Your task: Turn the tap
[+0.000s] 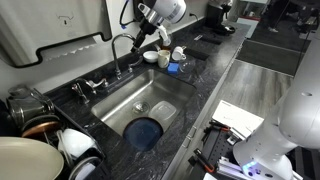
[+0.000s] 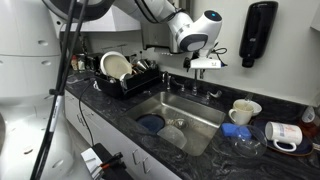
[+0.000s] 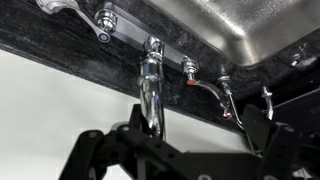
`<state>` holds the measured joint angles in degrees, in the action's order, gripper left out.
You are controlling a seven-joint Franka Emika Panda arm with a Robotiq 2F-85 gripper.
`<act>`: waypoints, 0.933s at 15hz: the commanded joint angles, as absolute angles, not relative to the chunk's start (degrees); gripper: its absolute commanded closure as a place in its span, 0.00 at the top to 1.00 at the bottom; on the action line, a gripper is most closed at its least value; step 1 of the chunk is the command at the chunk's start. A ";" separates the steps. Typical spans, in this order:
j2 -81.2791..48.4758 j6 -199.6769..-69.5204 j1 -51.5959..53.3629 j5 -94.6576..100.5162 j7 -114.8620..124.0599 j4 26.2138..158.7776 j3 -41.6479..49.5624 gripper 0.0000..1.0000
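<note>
1. The tap point(image 3: 150, 88) stands at the back rim of the steel sink point(image 1: 152, 98), set into a dark stone counter point(image 1: 205, 75). Short lever handles point(image 3: 101, 20) sit to either side of it, and its gooseneck arches up toward the wrist camera.
2. The gripper point(image 3: 152, 135) is at the top of that arch. In the wrist view the spout runs in between the dark fingers, so the jaws bracket it. They are not pressing on the chrome, only standing either side.
3. The approach is still under way. I judge that the turn itself is still to come, since these views give no sign of how far the spout has swung.
4. Further out, a blue dish point(image 1: 146, 133) lies in the basin. A loaded dish rack point(image 2: 125, 78) sits to one side and mugs point(image 2: 240, 112) to the other.
5. No writing can be read. The black wall dispenser point(image 2: 258, 35) shows no label, the marking on one mug is too small, and the papers point(image 1: 237, 118) are blurred.
</note>
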<state>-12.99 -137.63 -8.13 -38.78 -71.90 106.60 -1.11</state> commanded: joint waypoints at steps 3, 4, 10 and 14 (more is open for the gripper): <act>-12.72 -128.55 -8.80 -40.39 -74.12 104.80 -2.04 1.00; -12.55 -127.60 -8.53 -40.49 -74.28 104.82 -2.22 1.00; -10.10 -125.18 -6.29 -40.01 -74.59 106.37 -3.87 1.00; -9.23 -125.37 -4.51 -39.72 -74.34 107.05 -4.99 1.00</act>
<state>-12.18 -127.24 -5.98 -38.79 -72.71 105.11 -3.78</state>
